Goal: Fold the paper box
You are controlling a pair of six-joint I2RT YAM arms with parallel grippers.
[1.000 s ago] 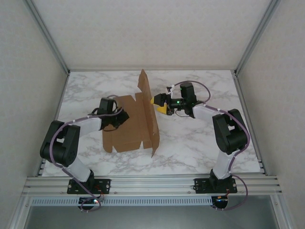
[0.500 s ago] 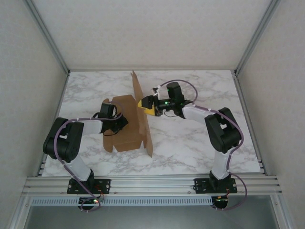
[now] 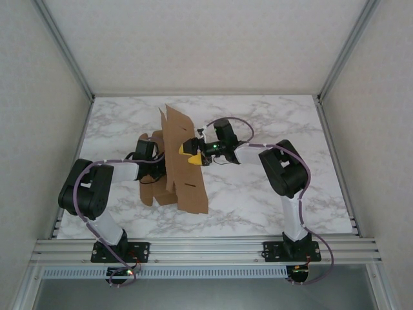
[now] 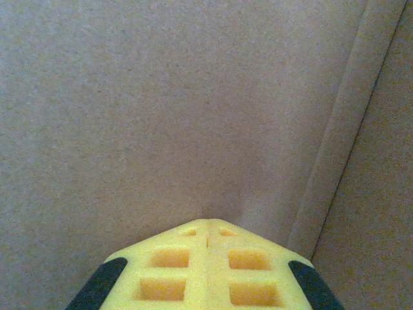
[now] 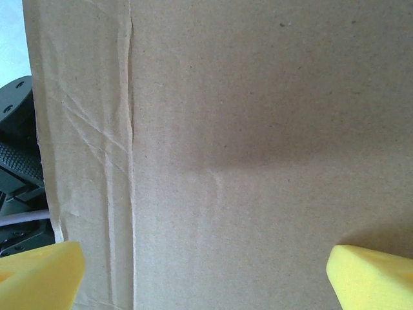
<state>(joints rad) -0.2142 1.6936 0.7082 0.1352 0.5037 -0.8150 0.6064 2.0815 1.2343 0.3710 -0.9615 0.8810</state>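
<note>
The paper box (image 3: 187, 187) is a brown die-cut cardboard sheet left of the table's centre. Its large panel leans to the left over the flat part. My right gripper (image 3: 188, 154) presses against that panel from the right, open. In the right wrist view the panel (image 5: 245, 129) is close in front of the gripper (image 5: 206, 278), and the yellow fingertips (image 5: 39, 274) stand far apart at the frame's sides. My left gripper (image 4: 208, 223) is shut with nothing between its pads, its tip against the cardboard (image 4: 161, 110) beside a crease. The left wrist (image 3: 147, 157) sits behind the leaning panel.
The marble table (image 3: 271, 194) is ringed by aluminium frame rails and pale walls. Both arm bases are bolted to the near rail (image 3: 206, 248). The right arm's forearm (image 3: 284, 171) reaches in to the table's middle.
The right gripper has moved left and pushed the upright panel over, from standing to leaning left across the flat part. The left arm drew back slightly left, then held still.
</note>
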